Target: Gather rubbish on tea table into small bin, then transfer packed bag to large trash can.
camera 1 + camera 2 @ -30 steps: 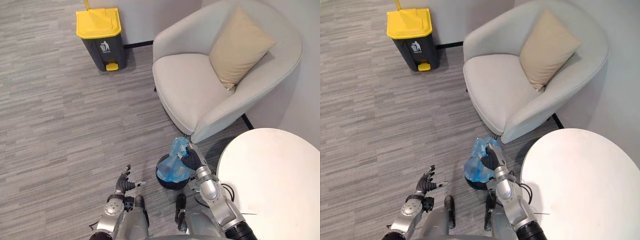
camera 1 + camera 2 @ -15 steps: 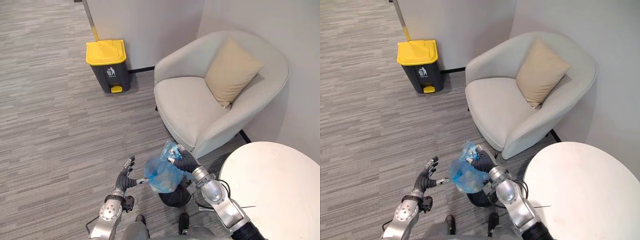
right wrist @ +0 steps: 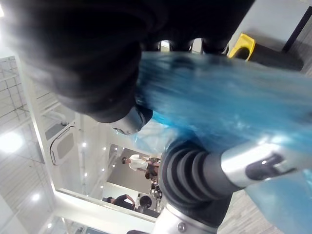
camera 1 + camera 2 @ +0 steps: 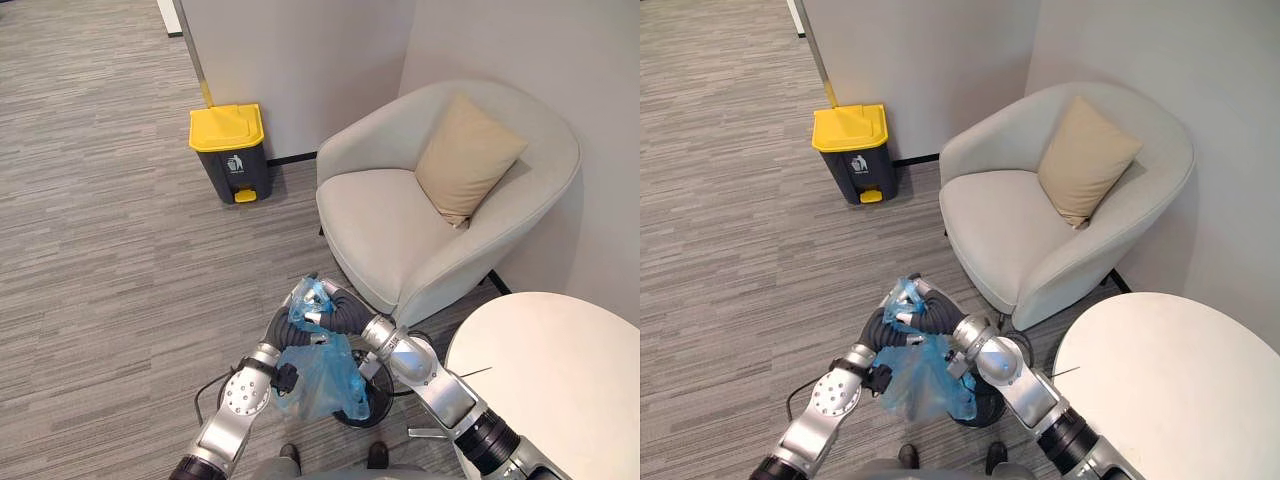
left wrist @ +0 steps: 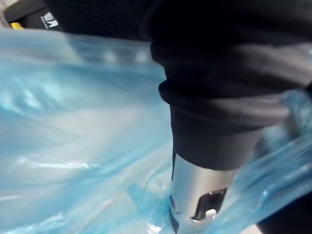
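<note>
0.5 s ago the blue bag sat low by the small bin — now it hangs at the bin's left side. Your right hand is curled round its bunched neck. Your left hand has come up beside the neck — grip: cannot tell.

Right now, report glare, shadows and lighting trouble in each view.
Left wrist view: light glints in pale streaks across the blue rubbish bag. Right wrist view: bright ceiling lights flare past the bag. Left eye view: even room light, no glare on the round white table.
</note>
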### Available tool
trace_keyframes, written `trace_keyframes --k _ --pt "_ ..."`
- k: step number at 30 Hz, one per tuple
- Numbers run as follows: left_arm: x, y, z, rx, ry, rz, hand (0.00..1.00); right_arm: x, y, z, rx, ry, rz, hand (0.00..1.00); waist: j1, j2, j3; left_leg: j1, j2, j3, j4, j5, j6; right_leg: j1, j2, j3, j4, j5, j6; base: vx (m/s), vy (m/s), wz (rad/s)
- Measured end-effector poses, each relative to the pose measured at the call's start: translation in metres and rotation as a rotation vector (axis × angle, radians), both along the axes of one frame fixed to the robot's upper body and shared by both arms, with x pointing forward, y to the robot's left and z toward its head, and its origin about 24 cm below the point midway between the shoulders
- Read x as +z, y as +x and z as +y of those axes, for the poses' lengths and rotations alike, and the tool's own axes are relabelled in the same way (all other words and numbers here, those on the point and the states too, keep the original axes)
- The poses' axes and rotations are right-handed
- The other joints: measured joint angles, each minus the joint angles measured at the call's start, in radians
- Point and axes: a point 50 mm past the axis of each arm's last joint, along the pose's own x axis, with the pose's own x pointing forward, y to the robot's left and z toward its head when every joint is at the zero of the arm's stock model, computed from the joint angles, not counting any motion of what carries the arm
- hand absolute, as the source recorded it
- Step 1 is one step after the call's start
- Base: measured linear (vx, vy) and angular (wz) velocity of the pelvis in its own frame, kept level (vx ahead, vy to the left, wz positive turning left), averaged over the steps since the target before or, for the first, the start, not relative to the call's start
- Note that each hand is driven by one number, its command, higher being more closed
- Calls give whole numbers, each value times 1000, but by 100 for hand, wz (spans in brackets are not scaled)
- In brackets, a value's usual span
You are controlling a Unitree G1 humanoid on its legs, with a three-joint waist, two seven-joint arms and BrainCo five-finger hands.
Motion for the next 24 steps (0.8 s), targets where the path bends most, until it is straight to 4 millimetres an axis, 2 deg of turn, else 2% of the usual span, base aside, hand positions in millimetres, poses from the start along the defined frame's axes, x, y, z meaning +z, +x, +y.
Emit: trace_keyframes --k 4,8,13,24 --pt "6 6 -4 -38 54 -47 0 5 2 4 38 -7 -15 100 -3 -1 -3 0 0 0 -1 0 0 0 1 3 -2 0 0 0 0 0" --pt "5 4 -7 -59 115 -67 0 3 0 7 62 -10 -2 100 -4 -3 -35 0 0 1 -7 1 0 1 3 8 -13 4 -4 0 0 0" --pt "6 6 -9 -66 127 -75 0 6 2 8 76 -7 0 100 -4 -7 -51 4 -1 1 -25 16 1 0 7 34 -21 16 -12 -7 0 0" --pt "-3 9 -9 -58 130 -45 0 14 7 15 112 -44 -29 100 1 -16 -57 28 1 2 -73 49 -8 2 16 52 -36 29 -7 -37 -10 -3"
